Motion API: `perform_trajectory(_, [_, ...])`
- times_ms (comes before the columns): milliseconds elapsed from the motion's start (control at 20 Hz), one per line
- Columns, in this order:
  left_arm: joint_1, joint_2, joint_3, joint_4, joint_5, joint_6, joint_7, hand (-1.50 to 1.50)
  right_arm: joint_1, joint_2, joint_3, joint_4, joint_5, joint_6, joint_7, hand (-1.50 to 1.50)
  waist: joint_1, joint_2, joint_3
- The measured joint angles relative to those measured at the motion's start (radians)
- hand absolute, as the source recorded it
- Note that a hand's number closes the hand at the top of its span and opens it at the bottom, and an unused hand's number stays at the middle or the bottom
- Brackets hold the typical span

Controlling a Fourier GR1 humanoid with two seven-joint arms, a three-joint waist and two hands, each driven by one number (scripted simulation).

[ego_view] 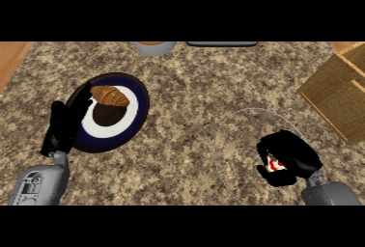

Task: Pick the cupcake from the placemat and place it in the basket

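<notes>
My right hand [291, 157] is curled round the cupcake [275, 166], of which only a bit of red and white shows between the fingers. It sits at the lower right, on the right side of a thin oval outline [227, 126] on the counter, likely the placemat's rim. The tan woven basket [335, 96] stands at the right edge, farther back than the hand and apart from it. My left hand [63, 126] rests open at the left, fingers straight, lying along the left rim of a dark plate.
The dark blue plate [140, 103] with a white ring holds a croissant [110, 96]. A grey cup [154, 47] and a dark flat object [221, 44] sit at the back edge. Wood shows at the far left [13, 60].
</notes>
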Motion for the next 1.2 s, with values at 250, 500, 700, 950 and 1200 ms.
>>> perform_trajectory(250, [0.017, -0.001, 0.001, -0.016, -0.001, -0.003, -0.001, 0.00, 0.001, 0.019, 0.063, -0.064, 0.125, 0.008, 0.118, 1.50, 0.000, 0.002, 0.002])
perform_trajectory(500, [0.006, -0.006, 0.010, 0.016, -0.003, 0.002, -0.016, 0.00, 0.052, 0.056, 0.053, -0.212, 0.077, 0.050, 0.141, 1.50, -0.009, 0.004, 0.003])
perform_trajectory(700, [0.018, 0.004, 0.015, 0.013, -0.001, -0.006, -0.022, 0.00, 0.062, 0.113, -0.020, -0.352, -0.070, 0.164, 0.170, 1.50, -0.013, 0.002, 0.003])
perform_trajectory(950, [0.031, 0.006, 0.019, 0.003, 0.001, -0.007, -0.021, 0.00, 0.067, 0.214, -0.145, -0.556, -0.297, 0.299, 0.250, 1.50, -0.022, -0.002, 0.003])
perform_trajectory(1200, [0.033, 0.013, 0.024, 0.005, 0.007, -0.017, -0.023, 0.00, -0.019, 0.278, -0.294, -0.753, -0.513, 0.435, 0.452, 1.50, -0.020, -0.001, 0.003])
